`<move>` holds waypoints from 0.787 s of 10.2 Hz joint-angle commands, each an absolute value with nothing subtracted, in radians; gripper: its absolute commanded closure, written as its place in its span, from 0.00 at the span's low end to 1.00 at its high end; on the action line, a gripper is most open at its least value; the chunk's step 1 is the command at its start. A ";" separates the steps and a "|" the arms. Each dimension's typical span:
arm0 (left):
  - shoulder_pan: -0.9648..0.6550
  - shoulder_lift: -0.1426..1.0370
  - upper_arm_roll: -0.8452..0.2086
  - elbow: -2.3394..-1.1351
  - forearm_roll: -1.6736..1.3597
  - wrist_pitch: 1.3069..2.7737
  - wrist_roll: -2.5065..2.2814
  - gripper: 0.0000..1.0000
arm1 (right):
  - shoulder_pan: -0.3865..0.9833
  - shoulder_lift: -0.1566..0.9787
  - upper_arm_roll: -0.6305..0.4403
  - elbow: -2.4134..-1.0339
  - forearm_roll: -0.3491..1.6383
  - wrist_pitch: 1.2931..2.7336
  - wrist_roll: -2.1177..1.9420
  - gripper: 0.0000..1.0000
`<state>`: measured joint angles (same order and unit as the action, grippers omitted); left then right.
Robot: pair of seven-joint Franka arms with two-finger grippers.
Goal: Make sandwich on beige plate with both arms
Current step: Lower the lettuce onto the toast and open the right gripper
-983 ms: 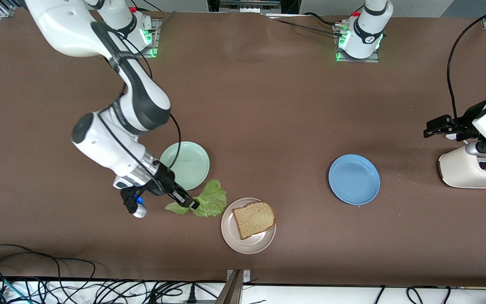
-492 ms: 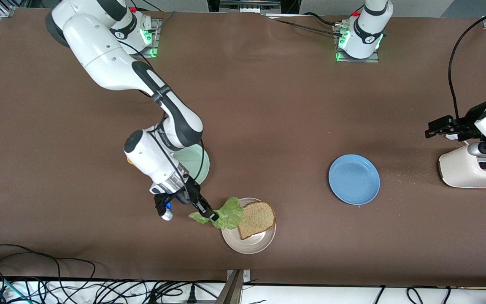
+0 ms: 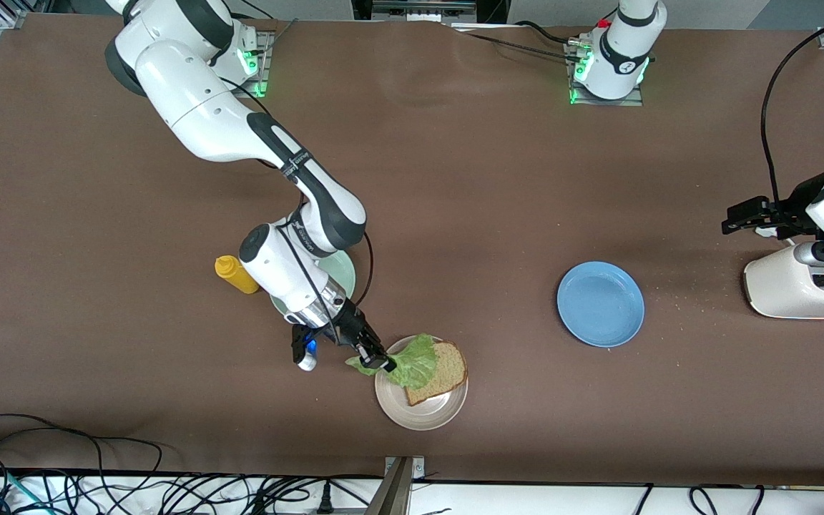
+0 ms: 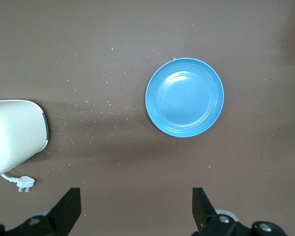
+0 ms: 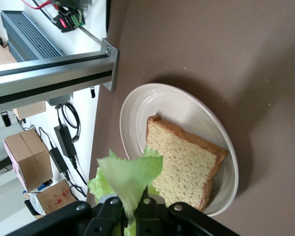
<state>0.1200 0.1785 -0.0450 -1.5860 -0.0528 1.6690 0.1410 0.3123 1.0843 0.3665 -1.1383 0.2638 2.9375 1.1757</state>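
Right gripper (image 3: 376, 360) pinching lettuce (image 3: 412, 361), now over bread (image 3: 440, 373), seemingly touching; left gripper (image 4: 135, 206) spread, waiting.

The brown table (image 3: 455, 186) carries a beige plate (image 3: 419, 415), blue plate (image 3: 600, 304), mint-green plate (image 3: 342, 270), yellow bottle (image 3: 235, 275) and white appliance (image 3: 798, 286).

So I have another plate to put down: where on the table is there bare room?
Bare brown table lies between the beige plate and the blue plate, and before the two arm bases. It is crowded where the right gripper holds lettuce over the bread slice, by the mint-green plate and mustard bottle. The left gripper waits open by the toaster.
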 commanded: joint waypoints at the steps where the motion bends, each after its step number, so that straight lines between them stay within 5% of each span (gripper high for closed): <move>1: 0.127 0.170 -0.046 -1.589 -0.071 1.661 0.138 0.00 | 0.321 1.161 0.380 -1.030 0.278 2.942 1.186 1.00; 7: 0.126 0.175 -0.048 -1.589 -0.071 1.661 0.138 0.00 | 0.321 1.172 0.414 -1.020 0.279 2.942 1.302 0.75; 8: 0.126 0.175 -0.048 -1.589 -0.071 1.661 0.138 0.00 | 0.327 1.183 0.416 -1.020 0.279 2.942 1.308 0.63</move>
